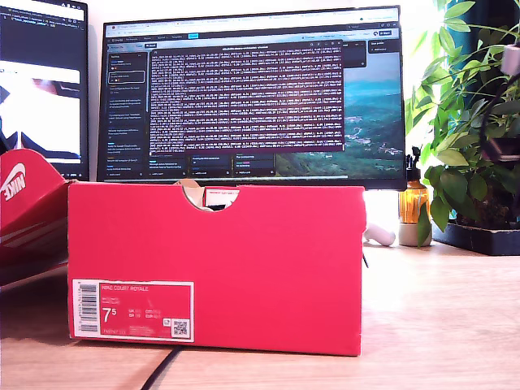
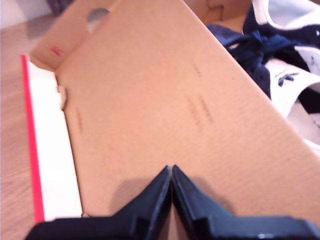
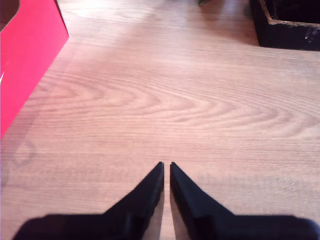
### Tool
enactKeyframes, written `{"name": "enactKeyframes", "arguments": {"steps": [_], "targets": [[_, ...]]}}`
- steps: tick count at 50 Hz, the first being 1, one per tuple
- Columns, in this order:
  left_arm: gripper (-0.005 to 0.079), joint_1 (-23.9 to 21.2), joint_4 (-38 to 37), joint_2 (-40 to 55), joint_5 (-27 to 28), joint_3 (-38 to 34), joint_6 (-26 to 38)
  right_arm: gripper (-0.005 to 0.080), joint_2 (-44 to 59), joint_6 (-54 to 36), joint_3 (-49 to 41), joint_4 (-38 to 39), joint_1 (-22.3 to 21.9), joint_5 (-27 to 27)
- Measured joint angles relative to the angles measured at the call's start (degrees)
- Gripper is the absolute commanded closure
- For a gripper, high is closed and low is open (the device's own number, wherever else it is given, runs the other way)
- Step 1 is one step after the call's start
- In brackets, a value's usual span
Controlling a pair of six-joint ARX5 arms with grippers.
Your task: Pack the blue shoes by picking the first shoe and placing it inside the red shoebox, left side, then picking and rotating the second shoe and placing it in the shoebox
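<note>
The red shoebox (image 1: 215,268) stands on the wooden table, its notch and white 7.5 label facing the exterior view. My first gripper (image 2: 171,169) is shut with nothing in it, hovering over the box's bare brown cardboard inside (image 2: 150,100). Past that cardboard panel lie the blue shoes (image 2: 260,75), navy with dark laces and white parts, only partly in view. My second gripper (image 3: 166,165) is shut and empty, above bare table, with the box's red outer wall (image 3: 25,60) off to one side. Neither gripper shows fully in the exterior view.
The red lid with a white swoosh (image 1: 24,203) leans at the exterior view's left. Monitors (image 1: 252,97) stand behind the box. A plant in a black tray (image 1: 479,236) and an orange bottle (image 1: 414,203) sit at the exterior view's right. A dark cable (image 1: 162,370) runs forward from under the box.
</note>
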Motion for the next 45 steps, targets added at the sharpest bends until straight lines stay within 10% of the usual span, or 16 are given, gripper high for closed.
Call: {"name": "enactKeyframes", "arguments": {"steps": [45], "targets": [[0.0751, 2.1, 0.9, -26.05, -4.2, -14.78, -3.19, 0.0759, -17.09, 1.33, -17.35, 11.58, 0.09, -0.11]]}}
